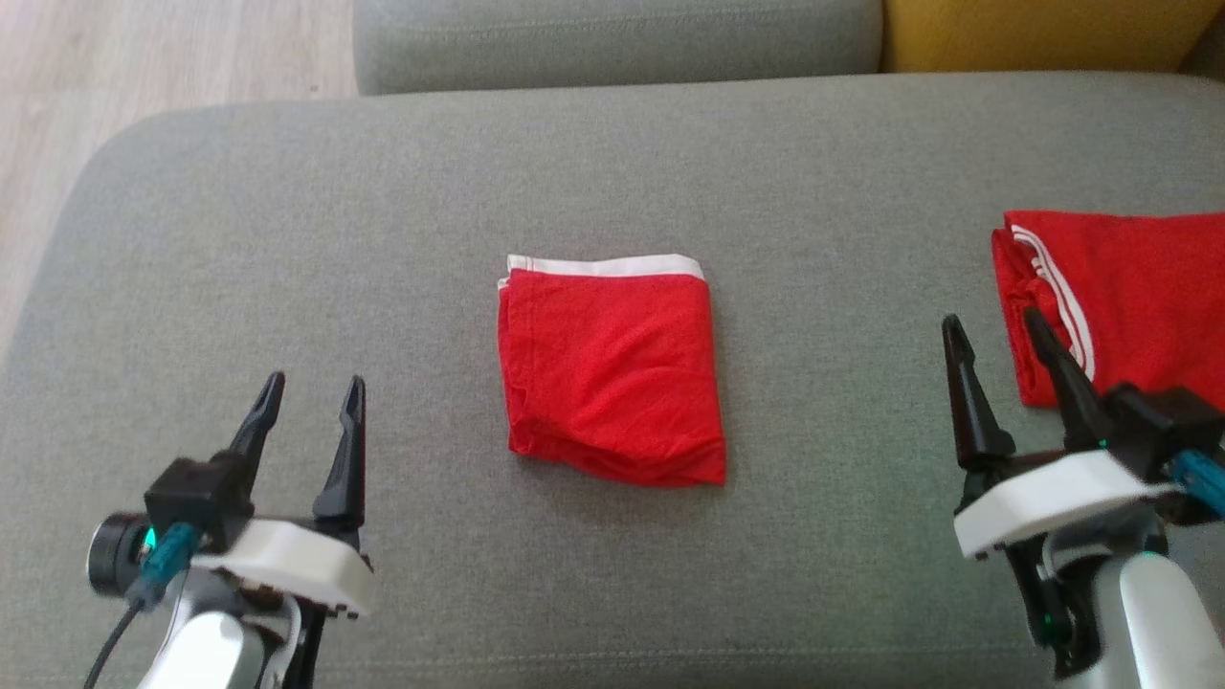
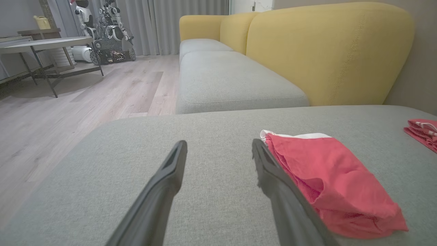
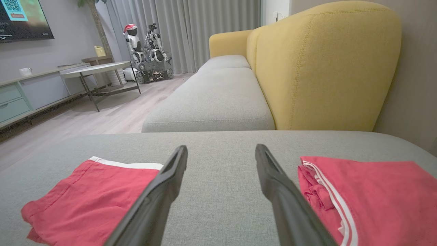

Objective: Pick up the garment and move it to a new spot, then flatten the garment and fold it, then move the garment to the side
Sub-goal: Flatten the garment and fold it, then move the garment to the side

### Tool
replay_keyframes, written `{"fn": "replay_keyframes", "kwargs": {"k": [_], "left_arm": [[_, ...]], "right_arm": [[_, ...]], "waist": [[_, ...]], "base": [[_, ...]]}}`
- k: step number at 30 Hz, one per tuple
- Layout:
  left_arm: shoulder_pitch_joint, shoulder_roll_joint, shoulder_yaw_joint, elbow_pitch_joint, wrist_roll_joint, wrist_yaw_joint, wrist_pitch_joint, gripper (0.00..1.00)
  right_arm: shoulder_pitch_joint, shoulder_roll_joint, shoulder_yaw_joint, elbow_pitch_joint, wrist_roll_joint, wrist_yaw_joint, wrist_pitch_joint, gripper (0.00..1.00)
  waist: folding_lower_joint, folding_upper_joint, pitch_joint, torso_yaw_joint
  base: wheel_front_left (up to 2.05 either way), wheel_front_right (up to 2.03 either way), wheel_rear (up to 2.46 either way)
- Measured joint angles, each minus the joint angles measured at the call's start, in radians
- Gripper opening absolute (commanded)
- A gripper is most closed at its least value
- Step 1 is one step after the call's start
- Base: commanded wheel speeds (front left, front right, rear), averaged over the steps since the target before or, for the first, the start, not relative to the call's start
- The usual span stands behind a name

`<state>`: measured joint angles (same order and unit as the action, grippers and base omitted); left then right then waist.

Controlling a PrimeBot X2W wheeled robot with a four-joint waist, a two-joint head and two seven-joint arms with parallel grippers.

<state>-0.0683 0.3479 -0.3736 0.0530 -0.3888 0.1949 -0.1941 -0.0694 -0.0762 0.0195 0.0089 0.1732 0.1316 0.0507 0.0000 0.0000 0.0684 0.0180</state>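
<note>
From the head view, I saw the folded red garment (image 1: pixel 612 368) lying flat at the middle of the grey cushion (image 1: pixel 383 191), with its white waistband on the far side. A second red garment (image 1: pixel 1139 297) with white stripes lay at the right edge of the cushion. The left gripper (image 1: pixel 316 383) hung over the near left part of the cushion, released, its two fingers spread and nothing between them. The right gripper (image 1: pixel 991 321) was over the near right part of the cushion, also released and holding nothing. One of its fingers crossed in front of the second garment's edge, and I could not tell if it touched.

In the left wrist view, the left gripper (image 2: pixel 219 143) showed bare cushion (image 2: pixel 119 153) between its spread fingers. The folded garment (image 2: pixel 321 177) lay on the cushion just beside one finger.

In the right wrist view, the right gripper (image 3: pixel 221 148) had its fingers wide apart over the cushion (image 3: pixel 102 143). The folded garment (image 3: pixel 92 191) lay on the cushion at one side of them and the second garment (image 3: pixel 375 194) at the other.
</note>
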Motion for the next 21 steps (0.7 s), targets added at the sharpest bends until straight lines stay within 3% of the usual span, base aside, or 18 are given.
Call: {"fn": "replay_keyframes", "kwargs": {"k": [21], "left_arm": [[0.087, 0.026, -0.006, -0.021, -0.012, 0.018, 0.021, 1.0]], "right_arm": [[0.125, 0.024, -0.025, -0.093, -0.016, 0.0, 0.081, 1.0]], "waist": [[0.0, 0.0, -0.074, 0.001]], "base": [[0.0, 0.0, 0.0]]}}
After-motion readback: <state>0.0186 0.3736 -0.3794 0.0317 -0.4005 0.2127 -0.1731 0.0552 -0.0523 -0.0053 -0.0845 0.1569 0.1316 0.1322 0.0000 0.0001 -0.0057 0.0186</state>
